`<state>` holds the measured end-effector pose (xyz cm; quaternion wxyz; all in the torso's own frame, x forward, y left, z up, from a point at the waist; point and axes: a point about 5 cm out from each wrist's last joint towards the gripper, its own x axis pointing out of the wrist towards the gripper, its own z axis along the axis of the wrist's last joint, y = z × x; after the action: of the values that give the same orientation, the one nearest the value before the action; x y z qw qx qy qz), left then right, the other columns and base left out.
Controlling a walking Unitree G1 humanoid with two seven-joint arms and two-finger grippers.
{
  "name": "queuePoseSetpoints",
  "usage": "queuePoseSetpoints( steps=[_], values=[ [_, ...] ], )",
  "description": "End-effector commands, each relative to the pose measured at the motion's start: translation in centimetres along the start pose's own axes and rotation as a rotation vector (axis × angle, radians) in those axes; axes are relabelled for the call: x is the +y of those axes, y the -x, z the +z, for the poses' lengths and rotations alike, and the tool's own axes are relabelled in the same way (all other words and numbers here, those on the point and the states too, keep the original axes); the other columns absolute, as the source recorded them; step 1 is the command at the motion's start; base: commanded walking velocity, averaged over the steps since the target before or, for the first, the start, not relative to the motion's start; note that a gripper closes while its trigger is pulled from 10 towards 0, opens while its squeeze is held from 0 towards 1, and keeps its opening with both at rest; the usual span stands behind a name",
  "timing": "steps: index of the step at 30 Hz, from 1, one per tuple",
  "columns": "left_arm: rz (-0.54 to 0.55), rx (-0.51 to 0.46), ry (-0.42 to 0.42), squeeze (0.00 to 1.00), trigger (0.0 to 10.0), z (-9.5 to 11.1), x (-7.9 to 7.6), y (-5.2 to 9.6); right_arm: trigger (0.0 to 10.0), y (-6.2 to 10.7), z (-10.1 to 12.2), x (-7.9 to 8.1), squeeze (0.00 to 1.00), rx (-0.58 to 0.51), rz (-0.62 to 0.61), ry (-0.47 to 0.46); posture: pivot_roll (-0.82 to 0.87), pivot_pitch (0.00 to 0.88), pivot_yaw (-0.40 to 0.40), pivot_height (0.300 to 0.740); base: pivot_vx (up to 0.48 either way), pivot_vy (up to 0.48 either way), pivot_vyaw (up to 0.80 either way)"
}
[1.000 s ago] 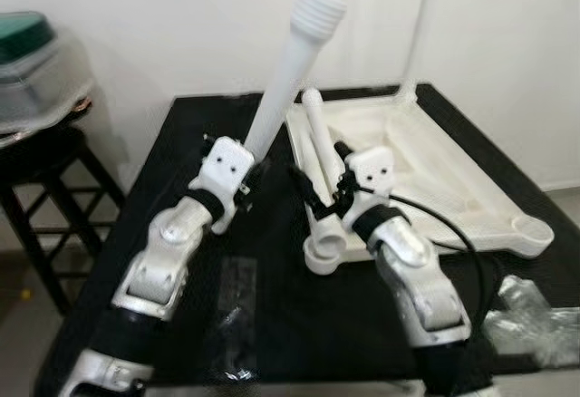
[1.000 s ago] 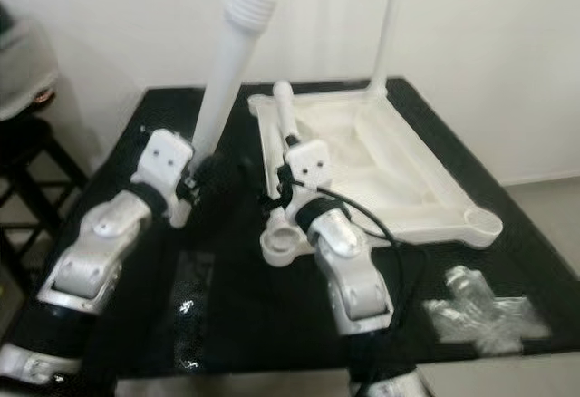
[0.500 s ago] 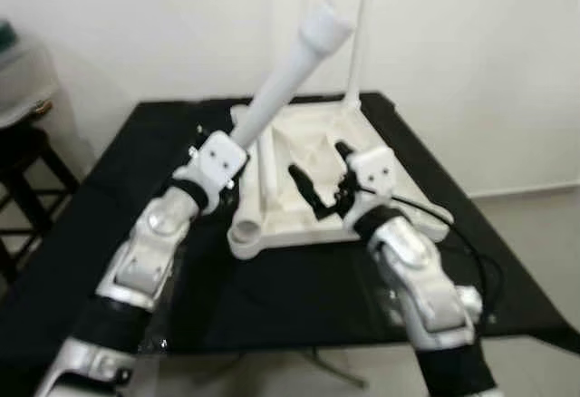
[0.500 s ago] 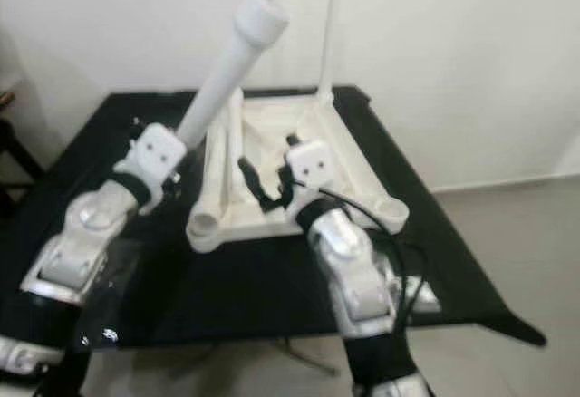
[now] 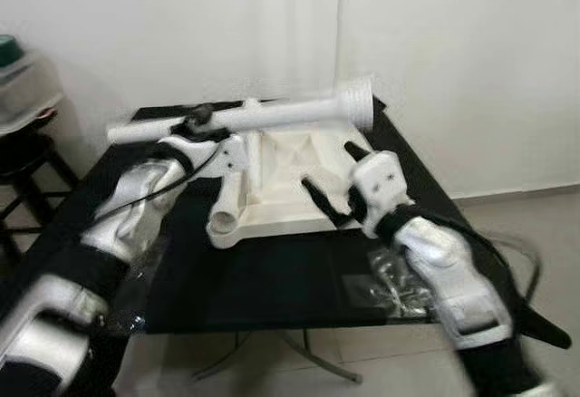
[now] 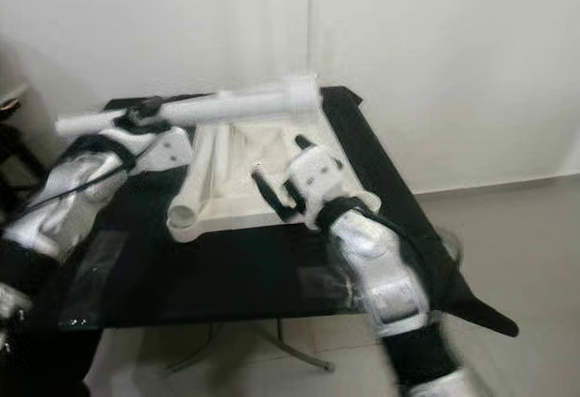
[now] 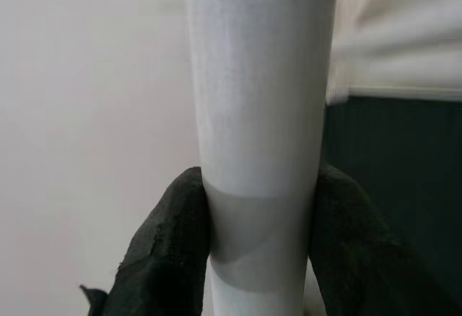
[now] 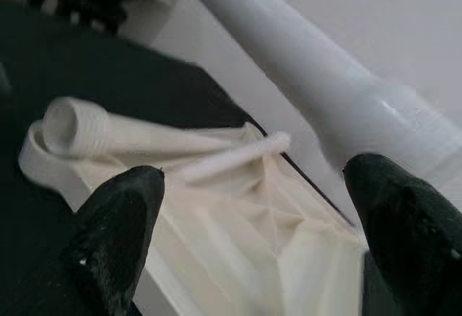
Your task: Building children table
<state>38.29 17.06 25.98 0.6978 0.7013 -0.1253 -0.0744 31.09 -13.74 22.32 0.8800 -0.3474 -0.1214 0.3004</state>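
My left gripper (image 5: 195, 122) is shut on a long white table leg (image 5: 281, 114), held nearly level above the black table, ribbed end (image 5: 361, 104) pointing right. The left wrist view shows both black fingers (image 7: 177, 251) pressed against the leg (image 7: 260, 114). Below it the white children's tabletop (image 5: 290, 166) lies upside down, with a second leg (image 5: 228, 202) resting along its left side. My right gripper (image 5: 333, 175) hovers open over the tabletop's near right edge, holding nothing. In the right wrist view its fingertips (image 8: 115, 229) frame the tabletop (image 8: 238, 244) and the held leg (image 8: 325, 92).
The black table (image 5: 272, 279) carries crumpled clear plastic bags at the front right (image 5: 394, 284) and front left (image 5: 136, 279). A dark stool (image 5: 27, 157) with a container stands to the left. A white wall runs close behind, and bare floor lies to the right.
The left gripper has swung the leg down from steeply upright to nearly level. The camera has shifted, so the whole table sits further off. The right gripper remains open.
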Motion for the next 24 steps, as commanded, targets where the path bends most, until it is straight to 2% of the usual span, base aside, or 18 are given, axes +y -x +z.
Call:
queuePoseSetpoints(
  steps=[1, 2, 3, 5, 6, 8, 9, 11, 12, 15, 19, 20, 21, 24],
  values=[
    [-0.049, -0.002, -0.066, 0.0, 10.0, 0.0, -0.2, -0.3, 10.0, -0.3, 0.4, 0.9, 0.0, 0.008, 0.088, 0.098, -0.13, 0.001, 0.03, 0.74, 0.0, 0.0, 0.0],
    [-0.102, 0.007, -0.114, 0.0, 10.0, -0.2, -0.5, -0.7, 10.0, 0.1, -0.1, 0.9, 0.0, 0.065, 0.143, 0.17, -0.13, 0.001, 0.028, 0.74, 0.0, 0.0, 0.0],
    [-0.102, 0.007, -0.114, 0.0, 10.0, -0.2, -0.5, -0.7, 10.0, 0.1, -0.1, 0.9, 0.0, 0.065, 0.143, 0.17, -0.13, 0.001, 0.028, 0.74, 0.0, 0.0, 0.0],
    [-0.198, 0.039, -0.201, 0.0, 10.0, -0.9, -0.9, -1.4, 10.0, 0.6, -0.3, 1.0, 0.0, 0.143, 0.256, 0.265, -0.14, 0.004, 0.035, 0.74, 0.0, 0.0, 0.0],
    [-0.198, 0.039, -0.201, 0.0, 10.0, -0.9, -0.9, -1.4, 10.0, 0.6, -0.3, 1.0, 0.0, 0.143, 0.256, 0.265, -0.14, 0.004, 0.035, 0.74, 0.0, 0.0, 0.0],
    [-0.281, 0.098, -0.258, 0.0, 10.0, -1.5, -0.6, -2.0, 10.0, 0.3, 1.0, 2.2, 0.0, 0.111, 0.359, 0.271, -0.14, 0.004, 0.04, 0.74, 0.0, 0.0, 0.0],
    [-0.281, 0.098, -0.258, 0.0, 10.0, -1.5, -0.6, -2.0, 10.0, 0.3, 1.0, 2.2, 0.0, 0.111, 0.359, 0.271, -0.14, 0.004, 0.04, 0.74, 0.0, 0.0, 0.0],
    [-0.316, 0.083, -0.286, 0.0, 10.0, -0.8, -0.4, -2.5, 10.0, -0.8, 1.9, 2.2, 0.0, 0.073, 0.323, 0.275, -0.14, 0.005, 0.037, 0.74, 0.0, 0.0, 0.0],
    [-0.316, 0.083, -0.286, 0.0, 10.0, -0.8, -0.4, -2.5, 10.0, -0.8, 1.9, 2.2, 0.0, 0.073, 0.323, 0.275, -0.14, 0.005, 0.037, 0.74, 0.0, 0.0, 0.0],
    [-0.328, 0.015, -0.314, 0.0, 10.0, 1.2, -0.3, -3.0, 10.0, -2.7, 1.5, 1.0, 0.0, 0.105, 0.188, 0.315, -0.14, 0.006, 0.03, 0.74, 0.0, 0.0, 0.0],
    [-0.33, -0.002, -0.319, 0.0, 10.0, 1.6, -0.3, -3.2, 10.0, -3.0, 1.4, 0.8, 0.0, 0.116, 0.166, 0.323, -0.14, 0.006, 0.03, 0.74, 0.0, 0.0, 0.0],
    [-0.329, -0.043, -0.318, 0.0, 10.0, 2.5, -0.4, -3.3, 10.0, -3.8, 1.1, 0.1, 0.0, 0.147, 0.123, 0.306, -0.13, 0.006, 0.023, 0.74, 0.0, 0.0, 0.0],
    [-0.329, -0.043, -0.318, 0.0, 10.0, 2.5, -0.4, -3.3, 10.0, -3.8, 1.1, 0.1, 0.0, 0.147, 0.123, 0.306, -0.13, 0.006, 0.023, 0.74, 0.0, 0.0, 0.0],
    [-0.3, -0.118, -0.318, 0.0, 10.0, 4.3, 0.3, -3.6, 10.0, -5.5, 0.3, -0.8, 0.0, 0.232, 0.072, 0.279, -0.12, 0.008, 0.01, 0.74, 0.0, 0.0, 0.0]
  ],
)
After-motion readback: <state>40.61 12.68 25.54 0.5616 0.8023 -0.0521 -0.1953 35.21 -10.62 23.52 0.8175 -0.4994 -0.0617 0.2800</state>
